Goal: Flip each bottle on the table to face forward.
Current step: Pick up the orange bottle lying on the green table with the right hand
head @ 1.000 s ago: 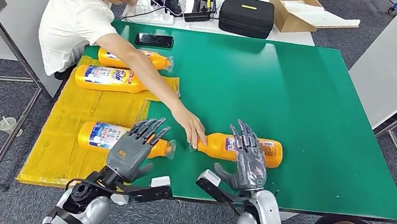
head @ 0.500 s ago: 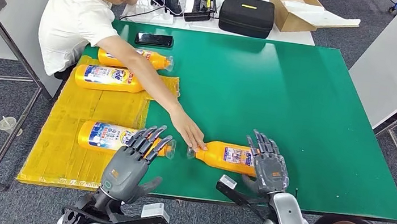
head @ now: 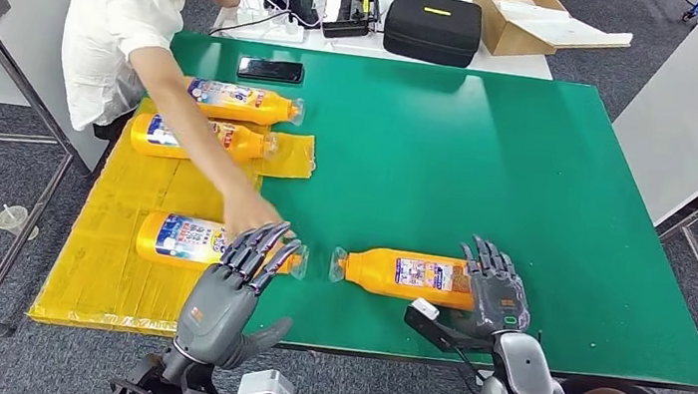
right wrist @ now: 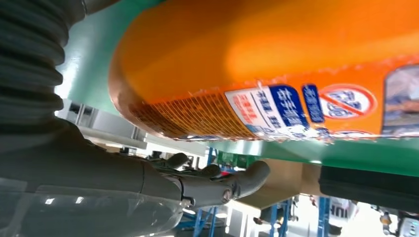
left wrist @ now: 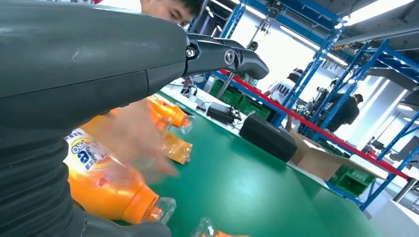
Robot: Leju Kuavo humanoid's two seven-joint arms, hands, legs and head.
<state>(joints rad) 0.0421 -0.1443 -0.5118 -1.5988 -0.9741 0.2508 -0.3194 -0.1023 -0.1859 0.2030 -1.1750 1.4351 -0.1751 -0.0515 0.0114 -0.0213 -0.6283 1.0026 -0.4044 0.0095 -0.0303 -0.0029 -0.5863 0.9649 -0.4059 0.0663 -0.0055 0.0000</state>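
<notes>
My right hand [head: 492, 293] sits at the base end of the orange detergent bottle [head: 404, 274], which lies on its side on the green counter [head: 528, 179] at about five o'clock from the counter's middle, clear cap pointing toward nine o'clock. The fingers are spread and raised over the bottle's base; the right wrist view shows the label and the orange body close against my palm, but I cannot tell whether I am truly gripping it or only resting against it. My left hand [head: 235, 289] hovers with fingers spread and nothing in it, well above the neck of a second bottle [head: 181, 238] lying on the yellow mat [head: 105, 268] at seven o'clock.

To do this step well, I judge I should close the right hand around the thick body near the base, roll it about its long axis until the main label faces me, and keep it from skidding on the smooth counter.

Since a second ago, my right hand has slid along the bottle toward three o'clock, from its middle to its base. The person's hand [head: 248, 213] has left that bottle's cap and now reaches toward the mat bottle. The two far bottles [head: 241, 101] at eleven o'clock lie as before.
</notes>
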